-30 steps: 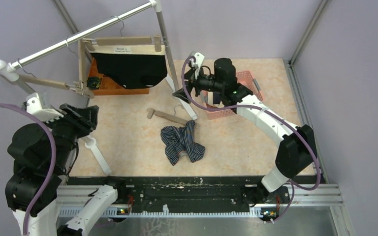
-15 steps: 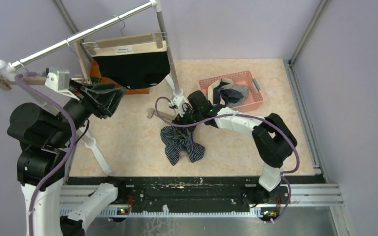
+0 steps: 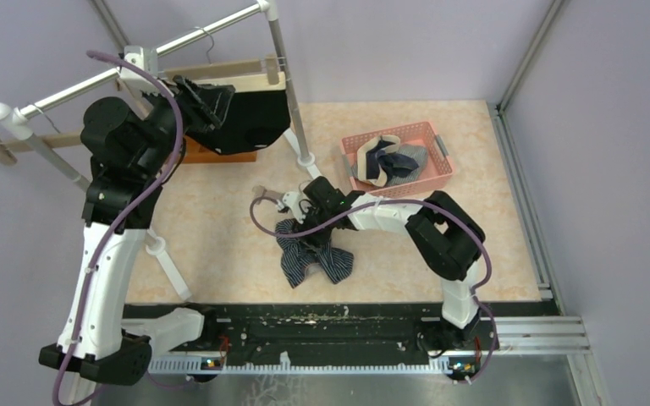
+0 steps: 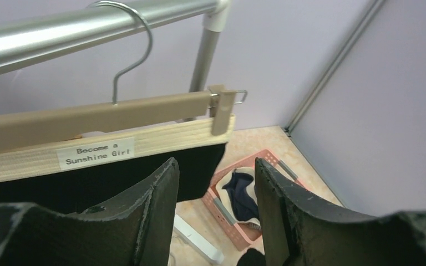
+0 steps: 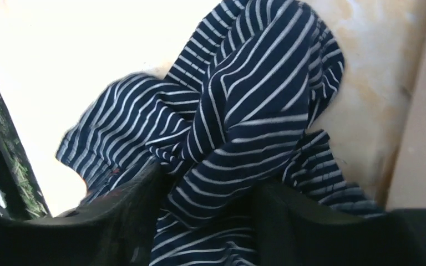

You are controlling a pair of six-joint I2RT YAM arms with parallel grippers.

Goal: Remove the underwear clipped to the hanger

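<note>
Black underwear (image 3: 254, 127) (image 4: 77, 185) with a beige labelled waistband hangs clipped to a wooden hanger (image 3: 245, 72) (image 4: 105, 113) on the rail. My left gripper (image 3: 218, 97) (image 4: 213, 166) is raised just in front of it, open and empty, short of the right clip (image 4: 222, 108). Navy-striped underwear (image 3: 317, 254) (image 5: 244, 83) lies crumpled on the floor. My right gripper (image 3: 305, 227) (image 5: 208, 183) is down on it, jaws still apart, astride a raised fold of the cloth.
A pink basket (image 3: 436, 169) (image 4: 227, 213) at the back right holds more underwear. A bare wooden hanger (image 3: 264, 196) lies on the floor beside the striped cloth. The rack's upright post (image 3: 286, 85) and its white foot stand between hanger and basket. Another hanger (image 3: 0, 148) hangs at far left.
The left arm swung up and right from the far-left hanger to the hanger holding the black underwear. The right arm left the basket, dropped onto the striped underwear, and its jaws narrowed.
</note>
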